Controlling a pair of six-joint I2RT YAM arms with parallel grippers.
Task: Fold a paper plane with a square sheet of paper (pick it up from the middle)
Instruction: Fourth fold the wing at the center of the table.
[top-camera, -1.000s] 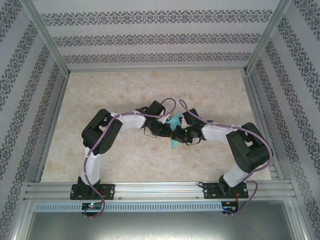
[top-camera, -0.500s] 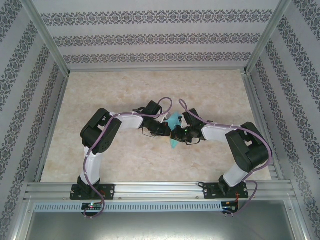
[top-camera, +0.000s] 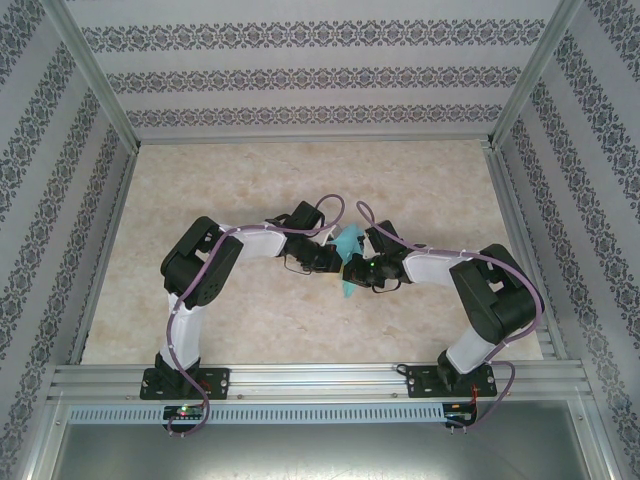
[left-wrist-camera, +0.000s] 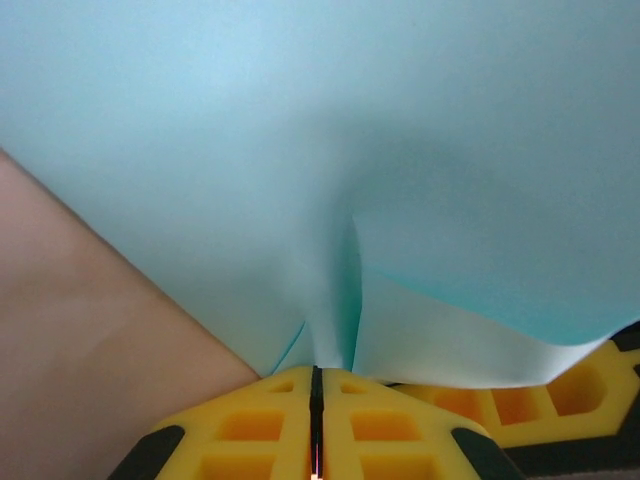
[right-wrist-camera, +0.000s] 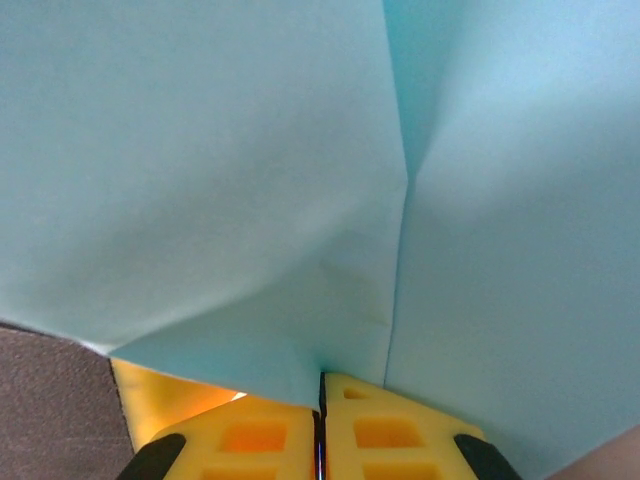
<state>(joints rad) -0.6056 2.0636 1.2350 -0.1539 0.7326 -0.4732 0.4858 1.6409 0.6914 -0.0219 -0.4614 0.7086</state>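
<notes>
The light-cyan sheet of paper hangs between my two grippers above the middle of the table, with one pointed end reaching toward the near side. It is creased and folded over itself; I cannot tell whether it has a paper plane's dart shape. My left gripper is shut on it from the left, its yellow fingertips pinching a fold of the paper. From the right, my right gripper is shut on it too, tips clamping the paper beside a long crease.
The marble-patterned table is fenced by aluminium rails and patterned walls. Both arms bend inward and meet at the centre. Each wrist view catches the other gripper's yellow fingers right next to its own.
The right gripper has stayed in about the same place, close to the left one. The paper stays gripped by both.
</notes>
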